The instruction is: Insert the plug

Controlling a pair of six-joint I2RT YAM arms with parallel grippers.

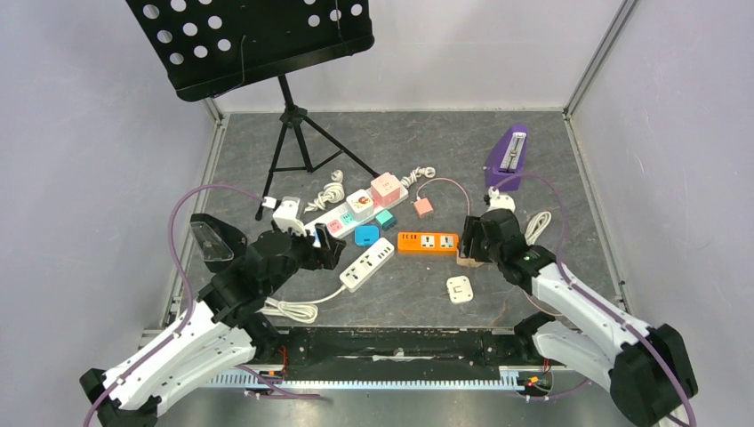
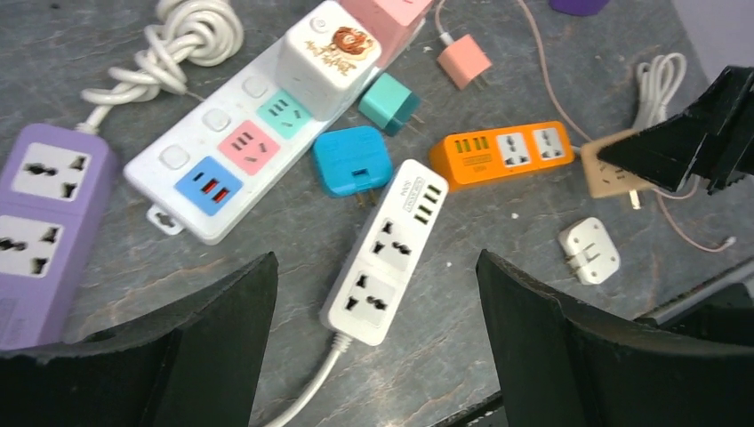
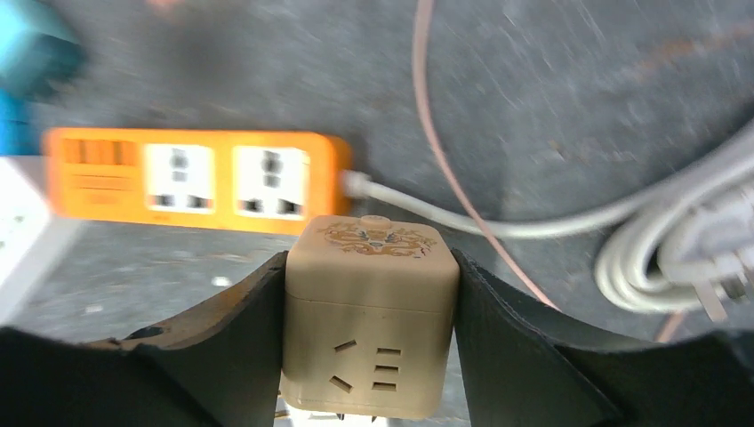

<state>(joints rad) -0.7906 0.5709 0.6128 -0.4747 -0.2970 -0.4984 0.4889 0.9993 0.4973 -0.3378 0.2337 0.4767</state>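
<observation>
The plug is a tan cube adapter (image 3: 369, 302) with a gold pattern on top and prongs underneath. My right gripper (image 3: 369, 267) is shut on it, one finger pressed against each side. It sits just off the right end of the orange power strip (image 1: 428, 242), whose two sockets (image 3: 227, 178) face up. From above, the right gripper (image 1: 471, 242) covers most of the cube (image 1: 464, 260). My left gripper (image 2: 375, 258) hangs open and empty over the white power strip (image 2: 384, 253), left of the orange one (image 2: 502, 153).
A flat white plug (image 1: 459, 289) lies in front of the orange strip. Blue (image 1: 366, 235) and teal plugs, a pink charger (image 1: 423, 207) and a long multicolour strip (image 1: 342, 218) lie behind. A coiled white cable (image 1: 536, 225), a purple metronome (image 1: 507, 156) and a music stand (image 1: 289, 133) stand farther back.
</observation>
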